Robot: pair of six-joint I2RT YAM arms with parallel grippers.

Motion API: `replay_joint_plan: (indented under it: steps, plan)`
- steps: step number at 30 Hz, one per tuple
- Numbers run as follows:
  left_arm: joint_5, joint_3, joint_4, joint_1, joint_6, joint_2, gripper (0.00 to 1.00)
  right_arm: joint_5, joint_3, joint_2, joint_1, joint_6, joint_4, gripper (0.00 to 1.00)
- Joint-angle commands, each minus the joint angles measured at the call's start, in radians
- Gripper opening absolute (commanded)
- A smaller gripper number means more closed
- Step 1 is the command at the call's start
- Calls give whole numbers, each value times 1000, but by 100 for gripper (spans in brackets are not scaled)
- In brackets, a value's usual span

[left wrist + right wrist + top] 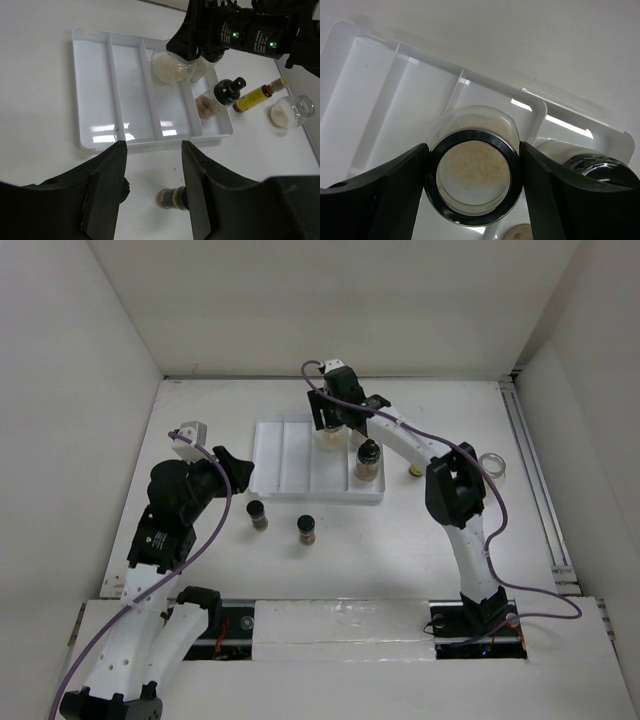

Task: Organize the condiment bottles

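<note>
Overhead, from behind me, I see the whole table (400, 540); my left wrist eyes the tray (95, 90) obliquely — my right hangs close above it — all three share it.

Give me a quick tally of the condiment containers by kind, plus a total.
4 black-capped glass spice bottles
2 wide clear glass jars with beige contents
1 slim yellow bottle
Total: 7
</note>
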Motion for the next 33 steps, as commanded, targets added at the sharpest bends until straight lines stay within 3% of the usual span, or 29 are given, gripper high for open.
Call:
replay_joint_plan:
  steps: [1,12,16,22,25,28,29,32,33]
  plan:
    - [19,-2,41,3,-4,-4,43,12,64,-6,0,-12,112,58]
    - [19,-2,41,3,-4,-4,43,40,41,17,-10,-3,184,66]
    - [19,-2,41,3,-4,-4,43,29,64,26,-1,-3,165,83]
    - [19,-11,41,3,-4,-4,43,41,82,-54,19,-3,136,93]
    - [19,-11,41,3,-4,-13,43,32,105,-97,19,-3,99,93]
    - [19,-11,41,3,-4,-13,43,52,59,-209,19,-3,108,87]
    - [19,-11,41,3,-4,-22,43,84,14,-286,19,-3,108,73]
    - [19,-11,41,3,-4,-33,43,130,-115,-440,-14,22,121,42]
    - [19,-11,41,3,-13,-33,43,152,-230,-554,-29,34,121,26]
